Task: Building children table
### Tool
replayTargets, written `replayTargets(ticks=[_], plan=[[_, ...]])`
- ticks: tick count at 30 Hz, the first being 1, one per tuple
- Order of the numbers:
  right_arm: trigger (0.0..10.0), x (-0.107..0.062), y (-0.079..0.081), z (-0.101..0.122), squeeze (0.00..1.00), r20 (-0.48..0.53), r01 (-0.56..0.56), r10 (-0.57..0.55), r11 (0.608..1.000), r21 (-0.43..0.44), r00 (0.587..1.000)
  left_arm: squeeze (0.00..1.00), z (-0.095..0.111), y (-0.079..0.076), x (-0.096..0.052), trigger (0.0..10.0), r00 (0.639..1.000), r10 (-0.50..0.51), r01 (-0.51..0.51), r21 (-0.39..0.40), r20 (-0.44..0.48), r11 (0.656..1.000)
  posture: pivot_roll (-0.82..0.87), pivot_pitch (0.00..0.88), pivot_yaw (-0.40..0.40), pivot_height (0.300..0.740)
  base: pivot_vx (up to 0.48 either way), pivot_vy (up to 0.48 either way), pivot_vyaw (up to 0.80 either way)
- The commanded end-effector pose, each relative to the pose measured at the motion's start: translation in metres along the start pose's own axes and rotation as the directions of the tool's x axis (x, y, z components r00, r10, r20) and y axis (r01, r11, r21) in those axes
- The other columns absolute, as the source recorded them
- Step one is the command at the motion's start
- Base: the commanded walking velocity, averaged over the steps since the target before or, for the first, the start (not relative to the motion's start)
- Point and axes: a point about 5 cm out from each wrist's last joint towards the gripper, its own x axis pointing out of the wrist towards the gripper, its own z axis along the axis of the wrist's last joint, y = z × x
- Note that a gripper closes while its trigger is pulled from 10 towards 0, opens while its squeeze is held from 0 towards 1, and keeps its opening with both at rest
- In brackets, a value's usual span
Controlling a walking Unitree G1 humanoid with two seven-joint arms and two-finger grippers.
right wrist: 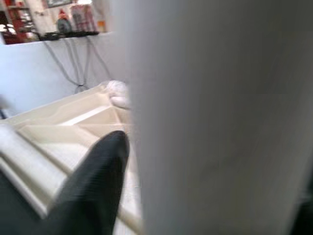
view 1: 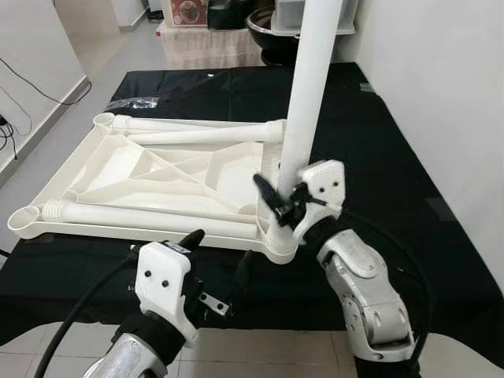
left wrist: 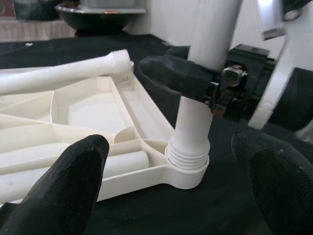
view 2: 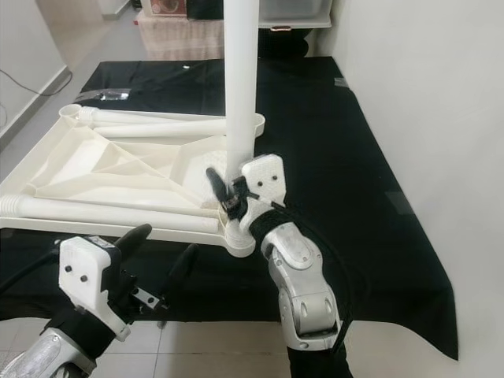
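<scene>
The white plastic table top (view 1: 157,173) lies upside down on the black-covered table (view 1: 378,142). One white leg (view 1: 311,87) stands upright in the corner socket (view 1: 281,244) nearest me on the right. My right gripper (view 1: 285,193) is shut on this leg just above the socket; the leg (right wrist: 210,117) and one black finger (right wrist: 93,186) appear close up in the right wrist view. Three more legs (view 1: 197,134) (view 1: 150,216) lie flat on the underside. My left gripper (view 1: 219,250) is open at the table's front edge, just left of the socket (left wrist: 188,169), touching nothing.
A white wall runs along the right of the table. Beyond the far end sit a black bowl (view 1: 268,31) and boxes. A clear plastic bag (view 1: 130,102) lies at the far left of the cloth. Cables (view 1: 31,87) trail on the floor at left.
</scene>
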Motion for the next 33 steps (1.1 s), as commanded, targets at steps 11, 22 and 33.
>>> replayTargets(ticks=[11, 22, 33], plan=[[10.0, 0.022, -0.008, 0.005, 0.00, -0.033, -0.339, 0.338, 0.935, -0.100, 0.941, 0.00, -0.001, -0.001, -0.001, 10.0, 1.000, -0.013, 0.013, 0.002, -0.017, 1.000, 0.11, 0.158, 0.026, 0.740, 0.000, 0.000, 0.00], [10.0, 0.038, -0.046, 0.024, 0.00, -0.092, -0.580, 0.573, 0.806, -0.120, 0.814, 0.00, 0.002, -0.006, -0.009, 10.0, 0.999, -0.013, 0.013, -0.001, -0.030, 1.000, 0.14, 0.192, 0.016, 0.740, 0.000, 0.000, 0.00], [0.0, 0.045, -0.068, 0.037, 0.00, -0.053, -0.712, 0.711, 0.701, -0.032, 0.702, 0.00, 0.001, -0.009, -0.016, 10.0, 0.998, -0.016, 0.015, -0.013, -0.053, 1.000, 0.17, 0.228, 0.006, 0.740, 0.000, 0.000, 0.00]])
